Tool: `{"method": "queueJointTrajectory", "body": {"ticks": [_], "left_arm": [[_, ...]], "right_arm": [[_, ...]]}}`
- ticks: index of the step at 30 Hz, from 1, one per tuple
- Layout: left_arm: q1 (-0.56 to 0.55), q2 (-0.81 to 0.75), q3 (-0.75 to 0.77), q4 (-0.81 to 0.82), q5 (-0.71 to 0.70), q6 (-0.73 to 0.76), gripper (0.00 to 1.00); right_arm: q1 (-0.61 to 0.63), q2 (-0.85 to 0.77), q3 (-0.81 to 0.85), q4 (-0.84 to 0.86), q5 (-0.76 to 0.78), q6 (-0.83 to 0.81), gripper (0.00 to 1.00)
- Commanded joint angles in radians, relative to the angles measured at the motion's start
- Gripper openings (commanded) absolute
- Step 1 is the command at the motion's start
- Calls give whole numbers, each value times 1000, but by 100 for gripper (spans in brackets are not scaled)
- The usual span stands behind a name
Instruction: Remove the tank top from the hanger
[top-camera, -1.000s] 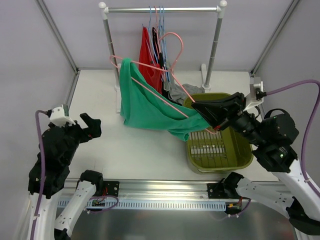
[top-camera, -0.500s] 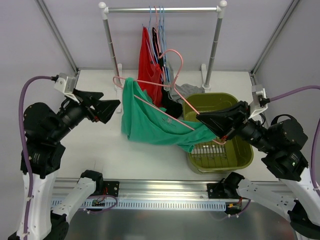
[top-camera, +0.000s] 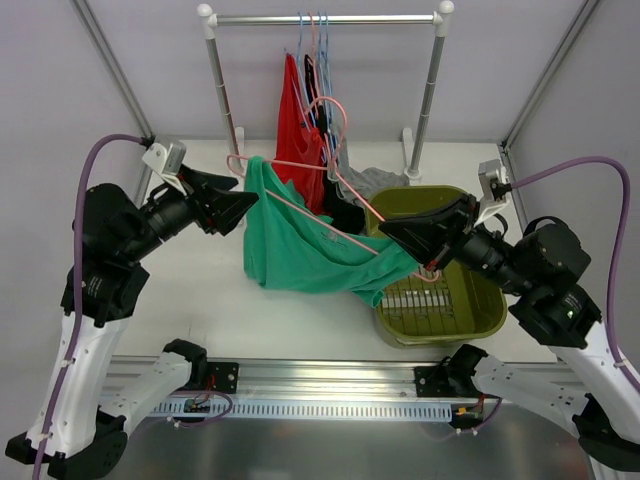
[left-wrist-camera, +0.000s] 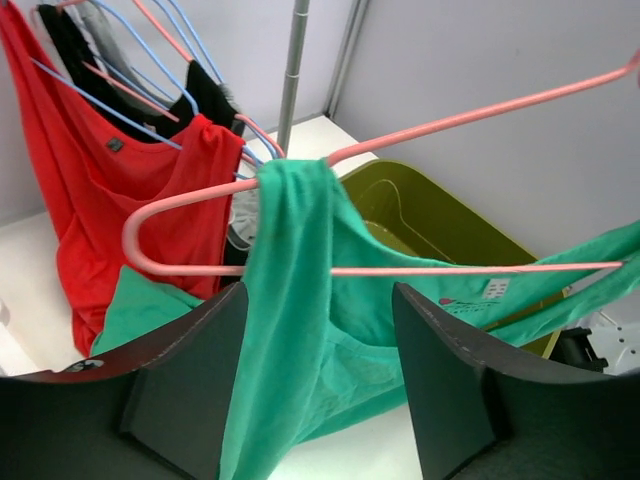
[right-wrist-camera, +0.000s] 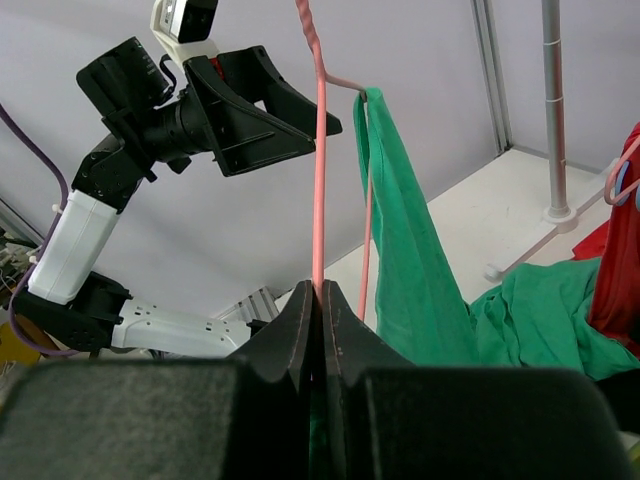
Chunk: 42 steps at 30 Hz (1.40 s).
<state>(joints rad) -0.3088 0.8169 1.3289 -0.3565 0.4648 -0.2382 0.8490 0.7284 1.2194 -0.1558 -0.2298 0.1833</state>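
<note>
Pinching the pink hanger (right-wrist-camera: 319, 150) between fingers pressed fully together, the right gripper (right-wrist-camera: 318, 296) holds the wire frame tilted above the white table (top-camera: 200, 290), reaching in from 3 o'clock in the overhead view. The green tank top (top-camera: 300, 250) is on that hanger. One strap is looped over the wire near the hanger's 10 o'clock corner, and the body sags toward the middle of the table. Its lower edge trails to 4 o'clock against the rim of the olive basket (top-camera: 445, 335); whether the hem rests on the tabletop cannot be told. From 9 o'clock, the left gripper (left-wrist-camera: 318, 300) nears the raised strap with its jaws apart, its dark fingertips still short of the green cloth just below the wire. The pads do not yet touch the fabric. At 12 o'clock stands the clothes rack (top-camera: 320, 18), where a red top (top-camera: 298, 125) and darker garments hang from its rail, just behind the tilted hanger's hook. The basket sits at 4 o'clock on the table, beneath the right arm's wrist, with a grey garment (top-camera: 378, 180) lying just beyond its far rim, near the foot of the rack's right post.
</note>
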Motion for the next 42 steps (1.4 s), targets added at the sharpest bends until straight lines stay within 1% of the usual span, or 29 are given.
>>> {"method": "queueJointTrajectory", "body": {"ticks": [1, 5, 6, 7, 8, 9, 11, 12, 13, 15, 17, 19, 20, 22, 23, 24, 25, 26, 29, 30, 32, 33, 35, 36, 40, 42], "left_arm": [[-33, 24, -29, 77, 2, 36, 59], [-42, 42, -40, 100, -64, 30, 46], [-46, 47, -42, 103, -81, 30, 44], [-47, 45, -46, 103, -100, 30, 44], [-49, 42, -49, 105, -119, 28, 46], [-50, 38, -57, 106, -150, 28, 54], [-50, 28, -63, 110, -164, 31, 58], [-50, 21, -68, 110, -172, 31, 62], [-52, 18, -71, 113, -173, 31, 69], [-50, 16, -73, 113, -175, 36, 70], [-53, 22, -71, 116, -173, 34, 69], [-53, 36, -68, 126, -154, 31, 65], [-55, 41, -65, 129, -147, 28, 53], [-62, 56, -56, 137, -140, 28, 38], [-68, 59, -54, 139, -138, 30, 27], [-70, 60, -56, 140, -138, 30, 24], [-73, 59, -57, 142, -138, 30, 23], [-73, 57, -59, 146, -141, 30, 16], [-73, 48, -69, 152, -161, 25, 5], [-73, 41, -74, 154, -191, 16, 0], [-75, 25, -77, 156, -245, -13, 0], [-75, 2, -82, 156, -327, -25, 0], [-73, -30, -88, 154, -435, -70, 0], [-75, -68, -94, 154, -534, -78, 0], [-73, -153, -96, 146, -685, -105, 0], [-73, -177, -76, 137, -716, -115, 0]], "right_arm": [[5, 11, 61, 79, 9, 15, 0], [5, 22, 66, 90, -11, 28, 0], [5, 20, 66, 91, -14, 28, 0], [5, 20, 66, 88, -14, 27, 0], [5, 19, 66, 90, -14, 27, 0], [5, 16, 66, 90, -14, 24, 0], [4, 14, 66, 90, -13, 19, 0], [5, 13, 65, 90, -13, 18, 0], [5, 12, 65, 91, -14, 18, 0], [5, 16, 68, 90, -25, 19, 0], [5, 19, 71, 93, -43, 25, 0], [4, 22, 72, 102, -55, 34, 0], [5, 23, 72, 104, -63, 35, 0], [5, 20, 69, 107, -65, 35, 0], [5, 17, 68, 107, -63, 33, 0], [5, 14, 66, 105, -62, 31, 0], [5, 11, 63, 105, -60, 31, 0], [4, 6, 62, 107, -59, 28, 0], [5, 2, 57, 107, -60, 25, 0], [5, 2, 55, 105, -60, 16, 0], [4, 0, 48, 98, -56, -1, 0], [5, 0, 43, 91, -54, -19, 0], [5, -7, 26, 81, -55, -34, 0], [4, -12, 20, 76, -69, -42, 0], [5, -46, 9, 73, -106, -62, 0], [5, -50, 20, 73, -123, -64, 0]]}}
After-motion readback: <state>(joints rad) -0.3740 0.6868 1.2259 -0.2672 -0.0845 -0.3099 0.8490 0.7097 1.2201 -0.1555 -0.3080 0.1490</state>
